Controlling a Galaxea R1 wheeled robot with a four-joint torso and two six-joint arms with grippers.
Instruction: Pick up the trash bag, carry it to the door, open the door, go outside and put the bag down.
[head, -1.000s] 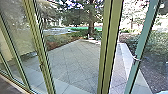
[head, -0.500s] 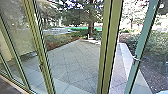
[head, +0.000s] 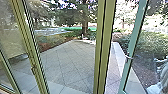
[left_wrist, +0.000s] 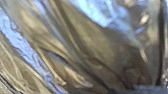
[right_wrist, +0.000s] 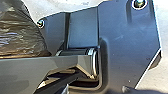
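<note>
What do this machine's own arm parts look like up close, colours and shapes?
In the right wrist view, the jointed bar is smooth and grey with an angular end, meeting a dark, rounded joint with a bright metallic ring. The wide plate is dark blue-grey, slant-edged, with pale-rimmed round fittings at corners.

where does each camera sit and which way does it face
head: high on the robot, facing forward and down through glass at the paved yard
left wrist: on left arm, close to the trash bag
right wrist: on right arm, facing the robot's dark plate and jointed bar
both wrist views share the trash bag
</note>
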